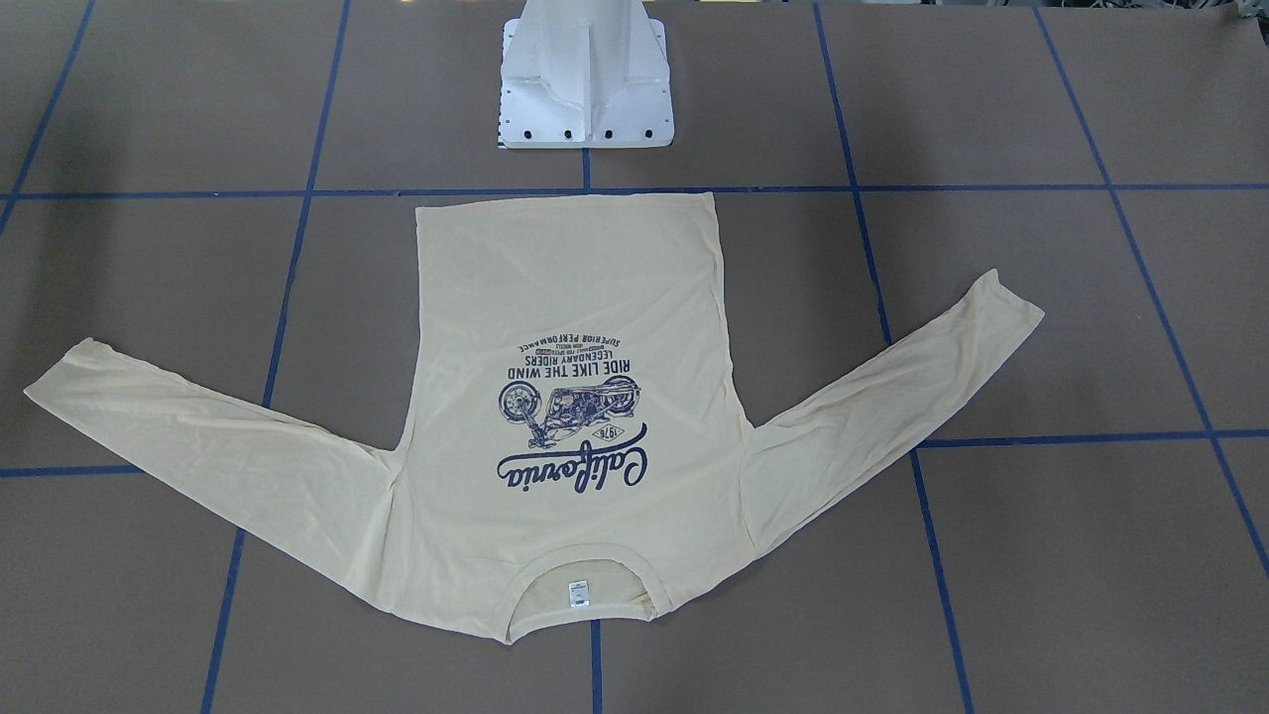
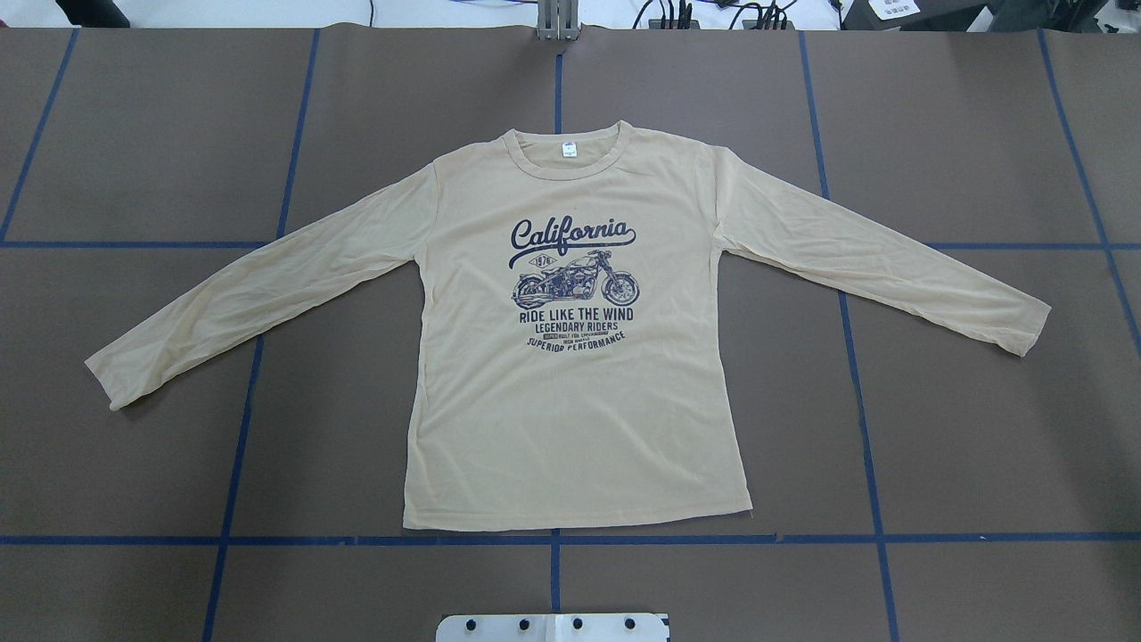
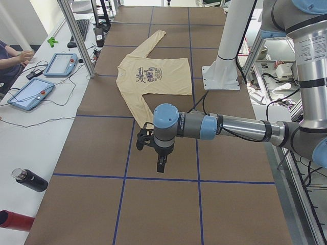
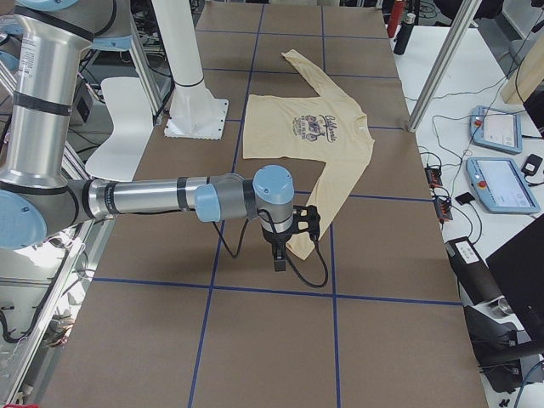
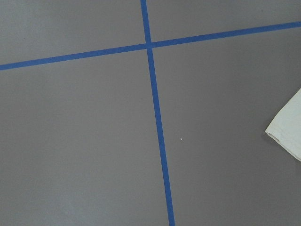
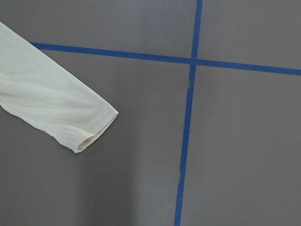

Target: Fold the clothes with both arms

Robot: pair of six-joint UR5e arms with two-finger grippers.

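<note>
No fold made yet: the long-sleeved shirt (image 2: pixel 570 428) lies flat, print up, in the middle of the tabletop (image 2: pixel 980 428), hem toward the robot's edge, sleeves spread. The left hand (image 3: pixel 159 166) and right hand (image 4: pixel 279 260) hang past the cuffs, toward the tabletop's ends; apart or together, I cannot tell.

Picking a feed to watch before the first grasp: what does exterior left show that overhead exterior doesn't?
Only exterior left: the left arm stretched over the table, left gripper pointing down near a sleeve end, plus tablets and a person's hand. Only overhead: the neck label and readable print; no arms. Both: the shirt flat, front up, sleeves spread, on the taped table.
</note>
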